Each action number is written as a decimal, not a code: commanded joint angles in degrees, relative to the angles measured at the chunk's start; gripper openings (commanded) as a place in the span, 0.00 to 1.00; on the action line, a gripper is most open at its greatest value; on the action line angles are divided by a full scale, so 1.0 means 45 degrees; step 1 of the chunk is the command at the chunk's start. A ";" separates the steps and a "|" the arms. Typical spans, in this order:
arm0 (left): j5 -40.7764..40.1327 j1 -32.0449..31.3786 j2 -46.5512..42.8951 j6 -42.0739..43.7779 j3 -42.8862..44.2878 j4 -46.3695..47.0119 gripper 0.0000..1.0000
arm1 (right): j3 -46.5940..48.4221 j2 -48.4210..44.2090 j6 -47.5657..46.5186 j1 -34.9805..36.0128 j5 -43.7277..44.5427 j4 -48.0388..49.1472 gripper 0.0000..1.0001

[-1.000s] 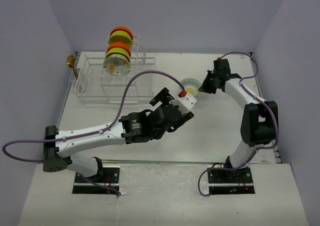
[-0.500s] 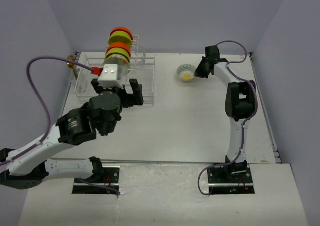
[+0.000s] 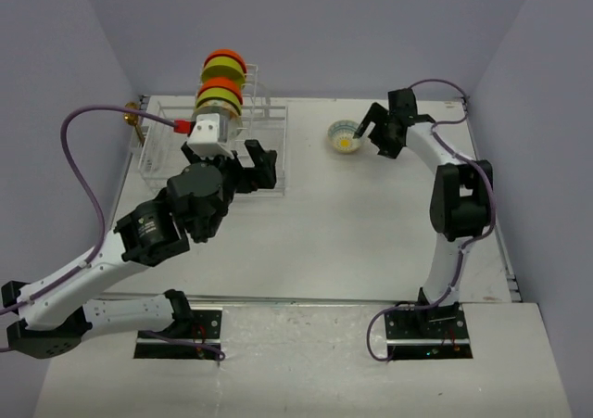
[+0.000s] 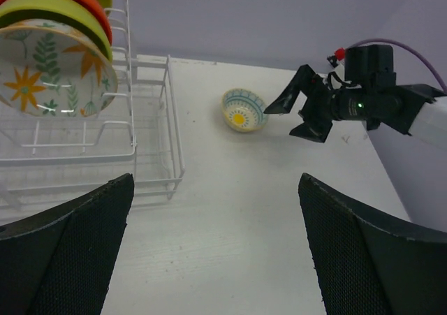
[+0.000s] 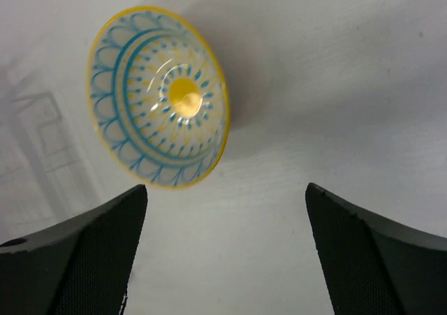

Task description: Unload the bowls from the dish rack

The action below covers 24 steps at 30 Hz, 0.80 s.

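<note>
The white wire dish rack (image 3: 157, 158) (image 4: 171, 119) stands at the back left. Upright in its slots are orange (image 3: 222, 57) and lime-green bowls (image 3: 222, 69) (image 4: 56, 8), with a white floral bowl (image 4: 49, 67) in front. My left gripper (image 3: 252, 163) (image 4: 215, 182) hovers open by the rack's right end, holding nothing. A blue-and-yellow patterned bowl (image 3: 345, 137) (image 4: 243, 110) (image 5: 160, 95) rests on the table at the back right. My right gripper (image 3: 371, 135) (image 4: 288, 118) (image 5: 227, 189) is open just to its right, not touching it.
A brass-coloured object (image 3: 132, 114) lies at the table's left edge beside the rack. Purple walls close in the table on three sides. The left arm's purple cable (image 3: 79, 168) loops over the left side.
The right gripper has set the patterned bowl down at the back right, opened and drawn back a little. The left arm has swung from the table's middle to the rack.
</note>
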 commanded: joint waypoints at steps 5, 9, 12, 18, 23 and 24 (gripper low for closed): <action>0.2881 0.3694 0.0237 -0.3178 -0.0358 0.1957 1.00 | -0.4756 -0.7560 -0.0053 -0.0921 -0.2482 0.2082 0.99; 0.4780 0.5927 -0.0076 -0.4785 -0.0909 0.2273 1.00 | -0.7946 -1.1408 0.0237 -0.0941 -0.4586 0.3216 0.99; 0.4614 0.6439 -0.0543 -0.5450 -0.1260 0.2254 1.00 | -1.0000 -1.4416 0.0960 -0.0960 -0.6833 0.4155 0.99; 0.4041 0.6556 -0.1289 -0.6682 -0.1868 0.2429 1.00 | -1.1470 -1.8990 0.0926 -0.0960 -0.6340 0.3400 0.99; 0.3890 0.6556 -0.0956 -0.8880 -0.1942 0.1999 1.00 | -1.0629 -2.0767 -0.0676 -0.0960 -0.3600 0.0976 0.99; 0.3772 0.6575 -0.0898 -0.9256 -0.2100 0.2058 1.00 | -1.0648 -2.0945 -0.0911 -0.0960 -0.3190 0.0857 0.99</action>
